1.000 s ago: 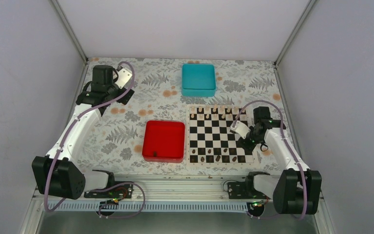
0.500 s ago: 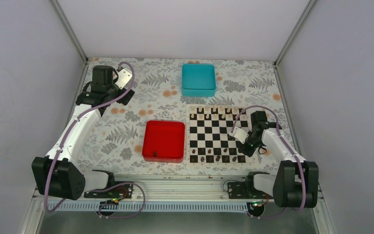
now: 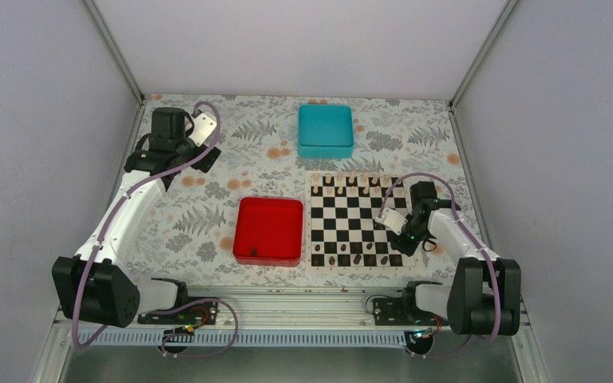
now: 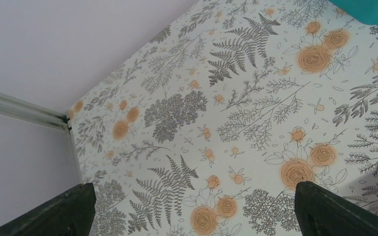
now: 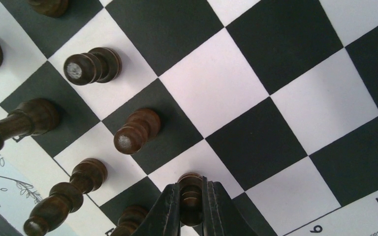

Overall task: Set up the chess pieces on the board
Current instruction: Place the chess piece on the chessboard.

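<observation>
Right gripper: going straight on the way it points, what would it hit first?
Probably the board, through the dark piece the gripper is shut on; no other piece seems to stand in that line, though depth is unclear.

The right arm [image 3: 456, 239] has swung. Its bulky elbow block [image 3: 483, 302], well behind the right fingers [image 5: 165, 216], has turned narrower and drawn a little left, toward the board [image 3: 350, 225]. The wrist just behind the fingers has tipped and edged nearer. Most of this came early; lately the fingers, clamped on a chess piece [image 5: 190, 194], have barely crept.
</observation>
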`<state>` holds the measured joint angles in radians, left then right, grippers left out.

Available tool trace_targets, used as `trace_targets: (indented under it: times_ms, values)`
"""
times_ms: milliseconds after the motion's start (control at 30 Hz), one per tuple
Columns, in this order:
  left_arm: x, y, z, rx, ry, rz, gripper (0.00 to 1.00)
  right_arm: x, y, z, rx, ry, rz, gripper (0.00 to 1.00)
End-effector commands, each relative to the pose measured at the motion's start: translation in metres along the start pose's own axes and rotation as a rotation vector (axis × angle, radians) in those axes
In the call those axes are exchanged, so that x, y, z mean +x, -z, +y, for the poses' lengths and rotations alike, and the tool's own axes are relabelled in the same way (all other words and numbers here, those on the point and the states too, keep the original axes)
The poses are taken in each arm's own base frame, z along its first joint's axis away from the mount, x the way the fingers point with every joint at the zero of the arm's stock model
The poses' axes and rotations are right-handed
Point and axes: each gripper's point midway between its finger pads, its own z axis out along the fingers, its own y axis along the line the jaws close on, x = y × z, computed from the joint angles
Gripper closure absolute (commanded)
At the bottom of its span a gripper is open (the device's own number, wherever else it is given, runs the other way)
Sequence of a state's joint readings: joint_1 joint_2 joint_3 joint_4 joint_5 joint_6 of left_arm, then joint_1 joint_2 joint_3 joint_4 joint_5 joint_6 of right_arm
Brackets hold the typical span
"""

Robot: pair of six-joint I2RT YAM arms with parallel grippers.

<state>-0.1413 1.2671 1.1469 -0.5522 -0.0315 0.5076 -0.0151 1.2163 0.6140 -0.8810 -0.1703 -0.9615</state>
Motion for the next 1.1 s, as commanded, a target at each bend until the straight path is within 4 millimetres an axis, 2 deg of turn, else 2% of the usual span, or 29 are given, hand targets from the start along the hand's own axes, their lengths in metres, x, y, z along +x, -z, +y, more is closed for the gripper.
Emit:
trace_targets:
  times_ms: [0, 733, 933, 1067]
  values:
    - [0.002, 0.001, -0.001, 0.007, 0.014, -0.008, 0.0, 0.001, -0.003, -0.002, 0.0, 0.004, -0.004, 0.96]
    - [0.002, 0.001, -0.002, 0.012, 0.012, -0.01, 0.0, 0.001, -0.005, -0.001, -0.017, 0.007, 0.004, 0.96]
    - [0.003, 0.0, -0.002, 0.013, 0.011, -0.005, 0.0, 0.0, -0.002, -0.004, -0.003, 0.006, 0.004, 0.76]
    - [0.003, -0.001, -0.003, 0.014, 0.012, -0.005, 0.0, -0.003, 0.005, -0.006, 0.009, 0.011, -0.003, 0.7]
